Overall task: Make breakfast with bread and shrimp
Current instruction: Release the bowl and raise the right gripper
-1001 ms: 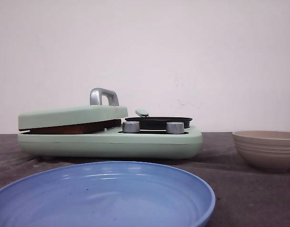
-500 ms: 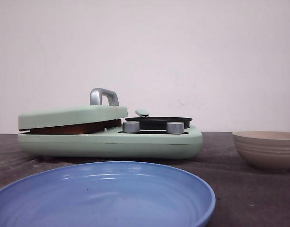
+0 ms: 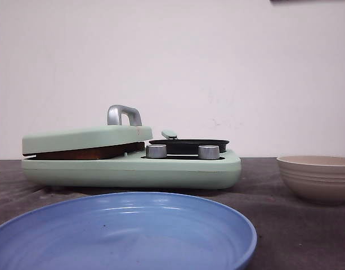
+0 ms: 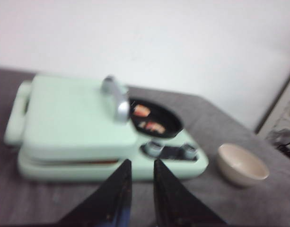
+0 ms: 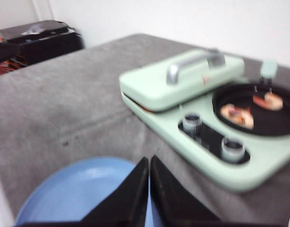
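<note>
Nothing on the counter [image 3: 285, 225] is shifted. Both pincers, left [image 4: 137, 182] slightly apart and right [image 5: 149, 182] together, are empty; lid handle [image 3: 124, 114] is best gripped squarely.

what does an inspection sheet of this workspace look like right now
surface: dark grey cloth-covered table, no spills seen
job's things: mint green breakfast maker with its press lid down on a brown edge, likely the bread; two shrimp pieces lie in the black pan; two metal knobs at the front
clutter: empty blue plate nearest the robot, beige bowl on the right
grippers: left pincer narrowly apart, holding nothing; right pincer shut, empty, above the blue plate
cables: nothing seen
surroundings: plain white wall; dark blurred items off the table edge in both wrist views
</note>
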Controlling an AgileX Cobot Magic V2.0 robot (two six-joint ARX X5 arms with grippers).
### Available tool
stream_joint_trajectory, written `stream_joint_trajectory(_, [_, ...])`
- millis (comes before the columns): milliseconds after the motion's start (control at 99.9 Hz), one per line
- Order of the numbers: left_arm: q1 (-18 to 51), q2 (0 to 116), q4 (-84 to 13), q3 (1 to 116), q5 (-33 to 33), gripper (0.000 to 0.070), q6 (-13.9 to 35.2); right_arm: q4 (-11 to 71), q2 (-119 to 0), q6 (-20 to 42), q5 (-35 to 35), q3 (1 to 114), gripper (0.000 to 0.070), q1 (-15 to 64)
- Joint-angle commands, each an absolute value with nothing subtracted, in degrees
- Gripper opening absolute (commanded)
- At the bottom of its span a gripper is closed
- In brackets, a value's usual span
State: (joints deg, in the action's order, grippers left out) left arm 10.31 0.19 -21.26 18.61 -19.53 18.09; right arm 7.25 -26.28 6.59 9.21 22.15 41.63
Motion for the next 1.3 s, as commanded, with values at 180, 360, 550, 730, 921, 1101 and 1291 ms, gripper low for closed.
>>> stream_joint_trajectory(180, [10.52,0.19,-21.39,17.17,-16.53,0.0,18.2,6.02,-21.08,10.48,8.8,15.27,0.0,42.19])
stream_joint_trajectory(360, [10.52,0.19,-21.65,17.08,-16.51,0.0,19.03,6.44,-20.67,9.65,8.88,14.9,0.0,42.19])
stream_joint_trajectory(550, [10.52,0.19,-21.71,17.08,-16.51,0.0,21.71,6.87,-20.82,9.85,8.93,14.9,0.0,42.19])
stream_joint_trajectory(730, [10.52,0.19,-21.26,17.08,-16.51,0.0,21.69,5.67,-20.82,9.82,8.95,14.9,0.0,42.19])
stream_joint_trajectory(921, [10.52,0.19,-21.23,17.08,-16.51,0.0,21.69,5.67,-20.82,9.85,8.95,14.9,0.0,42.19])
stream_joint_trajectory(1101, [10.52,0.19,-21.23,17.08,-16.51,0.0,21.71,5.67,-20.82,9.85,8.95,14.9,0.0,42.19])
stream_joint_trajectory(1291, [10.52,0.19,-21.26,17.08,-16.51,0.0,21.71,5.67,-20.82,9.85,8.95,14.9,0.0,42.19])
